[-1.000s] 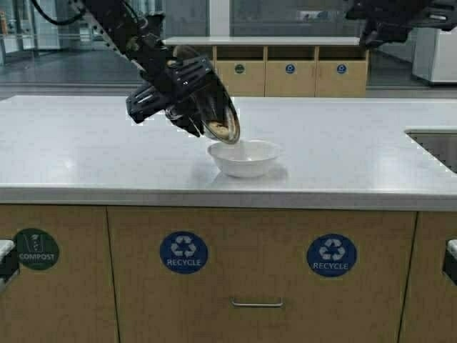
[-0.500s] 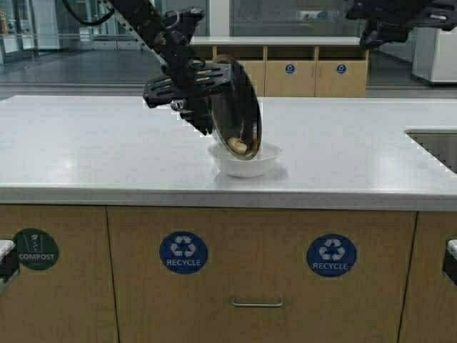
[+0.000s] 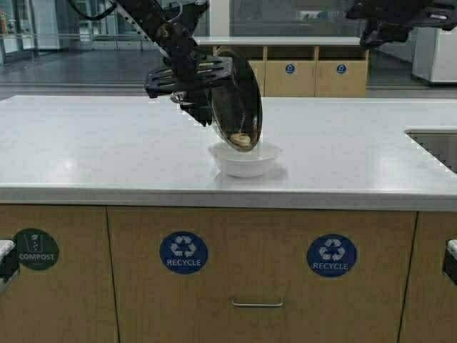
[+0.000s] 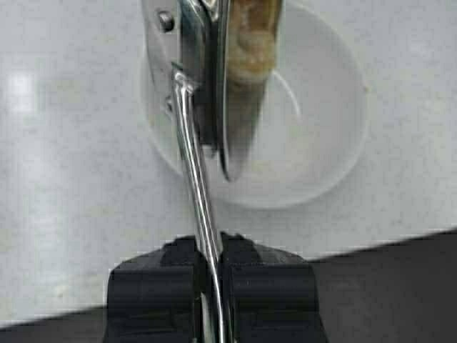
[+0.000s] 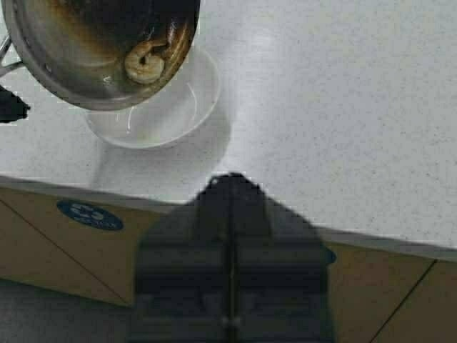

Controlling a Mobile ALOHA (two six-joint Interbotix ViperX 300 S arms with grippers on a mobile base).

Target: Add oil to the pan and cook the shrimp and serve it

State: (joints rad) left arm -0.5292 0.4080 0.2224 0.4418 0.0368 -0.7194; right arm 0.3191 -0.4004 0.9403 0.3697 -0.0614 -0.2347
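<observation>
The left gripper (image 3: 187,77), clamped on the frying pan's (image 3: 239,96) handle, holds it tipped nearly upright; the shrimp (image 3: 243,139) clings at six o'clock, directly above the white bowl (image 3: 245,163). Right gripper (image 3: 378,28) closed, parked high.

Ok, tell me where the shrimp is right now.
The shrimp lies in the lower edge of the steeply tilted pan, which the left gripper holds by the handle over the white bowl near the counter's middle.

The pan (image 3: 239,100) hides the white bowl's (image 3: 246,161) far rim (high view).
</observation>
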